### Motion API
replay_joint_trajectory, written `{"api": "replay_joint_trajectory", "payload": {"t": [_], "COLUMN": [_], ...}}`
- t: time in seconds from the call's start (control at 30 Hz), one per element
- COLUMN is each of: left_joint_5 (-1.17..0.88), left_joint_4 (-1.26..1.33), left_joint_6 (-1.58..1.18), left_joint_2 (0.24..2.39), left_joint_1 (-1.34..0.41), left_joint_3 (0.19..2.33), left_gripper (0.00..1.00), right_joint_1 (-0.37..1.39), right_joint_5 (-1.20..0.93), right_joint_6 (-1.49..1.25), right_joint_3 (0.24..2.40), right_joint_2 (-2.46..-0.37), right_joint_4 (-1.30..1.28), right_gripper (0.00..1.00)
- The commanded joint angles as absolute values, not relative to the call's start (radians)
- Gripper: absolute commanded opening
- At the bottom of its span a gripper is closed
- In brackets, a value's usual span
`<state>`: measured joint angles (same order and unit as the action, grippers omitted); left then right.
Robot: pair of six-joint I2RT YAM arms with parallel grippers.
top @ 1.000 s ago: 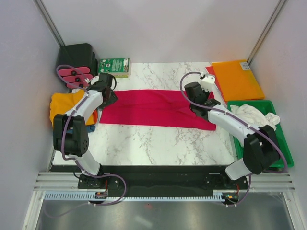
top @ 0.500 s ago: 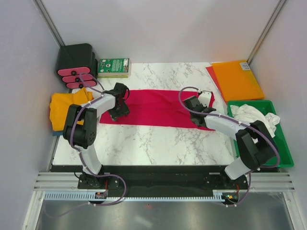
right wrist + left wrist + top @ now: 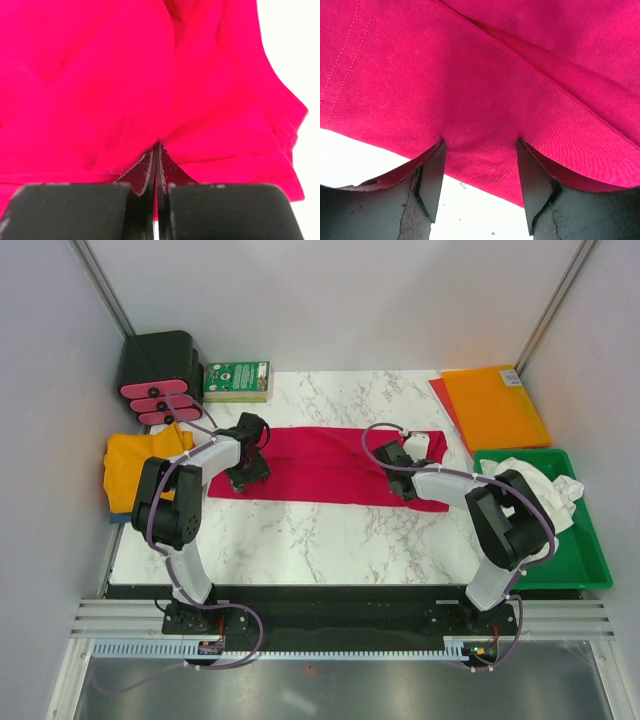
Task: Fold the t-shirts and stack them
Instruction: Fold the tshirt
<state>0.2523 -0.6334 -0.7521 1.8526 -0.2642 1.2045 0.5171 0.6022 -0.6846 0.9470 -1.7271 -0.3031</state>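
Note:
The crimson-red t-shirt [image 3: 320, 465] lies folded into a long strip across the middle of the table. My left gripper [image 3: 246, 478] is at the strip's left end, on its near edge. In the left wrist view it is open [image 3: 480, 146], its fingers [image 3: 432, 180] pressed down on the red cloth [image 3: 495, 75] either side of the hem. My right gripper [image 3: 406, 490] is at the strip's right part, near edge. In the right wrist view it is shut [image 3: 157, 146], pinching a fold of the red cloth [image 3: 100, 75].
A golden-yellow shirt [image 3: 135, 462] lies bunched at the table's left edge. A white shirt [image 3: 530, 480] sits in the green tray [image 3: 590, 550] at the right. The orange plastic sheet [image 3: 493, 405] lies at the back right. A black box [image 3: 160, 365] and a green box [image 3: 237, 380] stand at the back left.
My left gripper moved right from the shirt's left edge onto its near hem. My right gripper came down and left onto the near edge and now pinches the cloth.

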Motion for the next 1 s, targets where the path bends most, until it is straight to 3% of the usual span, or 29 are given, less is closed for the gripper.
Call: {"api": "replay_joint_trajectory", "payload": {"t": [0.0, 0.33, 0.53, 0.77, 0.97], "left_joint_5": [0.235, 0.227, 0.218, 0.216, 0.229], "left_joint_4": [-0.606, -0.601, -0.598, -0.595, -0.586], "left_joint_6": [-0.781, -0.778, -0.781, -0.781, -0.779], "left_joint_2": [1.885, 1.899, 1.910, 1.928, 1.928], "left_joint_1": [-0.262, -0.262, -0.271, -0.284, -0.285], "left_joint_3": [1.186, 1.186, 1.184, 1.184, 1.183], "left_gripper": [0.65, 0.64, 0.64, 0.64, 0.64], "right_joint_1": [0.519, 0.517, 0.494, 0.469, 0.463], "right_joint_5": [0.612, 0.660, 0.666, 0.612, 0.483], "right_joint_6": [-0.680, -0.650, -0.624, -0.598, -0.546], "right_joint_3": [1.029, 1.124, 1.267, 1.503, 1.537], "right_joint_2": [-1.746, -1.764, -1.909, -2.078, -2.111], "right_joint_4": [-0.267, -0.275, -0.278, -0.258, -0.106], "right_gripper": [0.00, 0.00, 0.00, 0.00, 0.00]}}
